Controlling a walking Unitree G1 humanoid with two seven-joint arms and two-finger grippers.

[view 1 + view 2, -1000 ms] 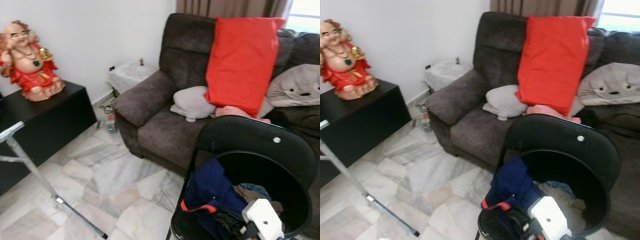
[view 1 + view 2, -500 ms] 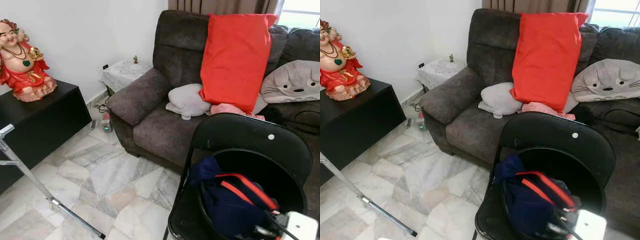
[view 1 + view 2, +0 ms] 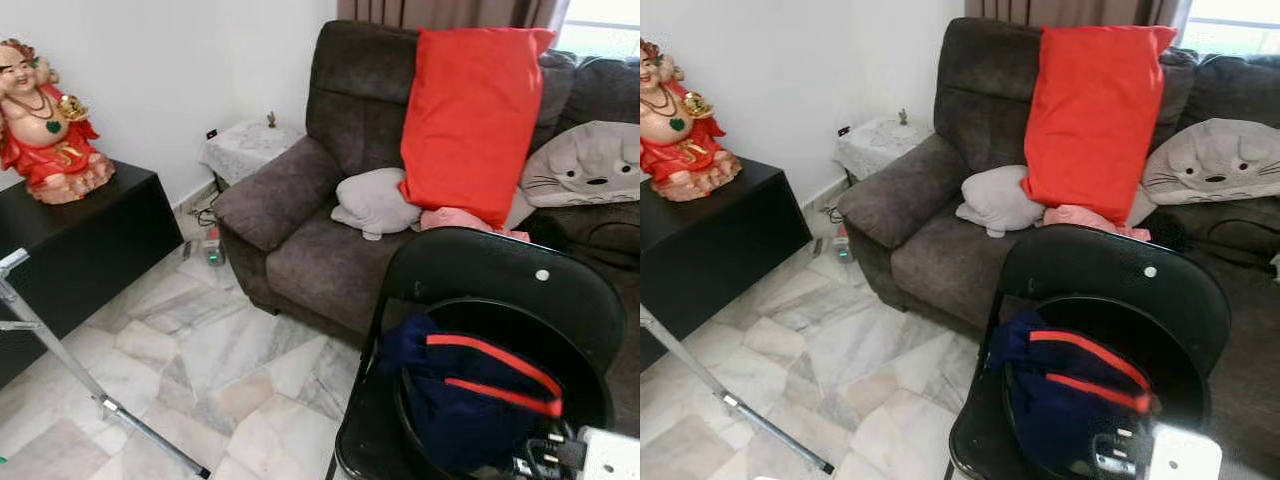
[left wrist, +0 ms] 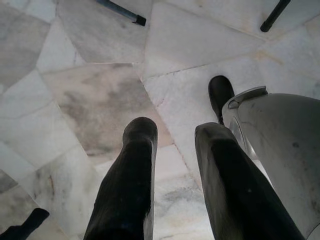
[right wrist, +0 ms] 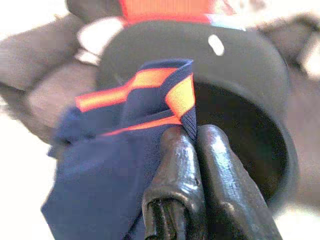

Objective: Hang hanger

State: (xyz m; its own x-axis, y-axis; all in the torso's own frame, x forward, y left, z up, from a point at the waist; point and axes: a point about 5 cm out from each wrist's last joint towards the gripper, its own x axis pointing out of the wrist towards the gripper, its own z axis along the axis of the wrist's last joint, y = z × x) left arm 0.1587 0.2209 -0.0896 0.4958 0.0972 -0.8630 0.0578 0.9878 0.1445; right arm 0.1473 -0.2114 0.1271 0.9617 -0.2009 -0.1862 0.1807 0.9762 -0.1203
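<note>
A navy garment (image 3: 468, 398) with orange-red stripes is partly in a round black basket (image 3: 592, 372), which sits on a black folding chair (image 3: 480, 268). My right gripper (image 3: 548, 455) is low at the right, by the basket's near rim. In the right wrist view the right gripper (image 5: 195, 131) is shut on a striped fold of the garment (image 5: 107, 170). My left gripper (image 4: 175, 132) hangs open over the marble floor (image 4: 100, 100), holding nothing. I can make out no hanger.
A slanted metal rack leg (image 3: 60, 358) crosses the floor at the left. Behind it, a black cabinet (image 3: 95, 240) carries a red statue (image 3: 48, 120). A dark sofa (image 3: 320, 250) holds a red cushion (image 3: 470, 120) and soft toys.
The right gripper has shifted the navy garment a little, and its stripes now lie farther apart. The camera shifted slightly.
</note>
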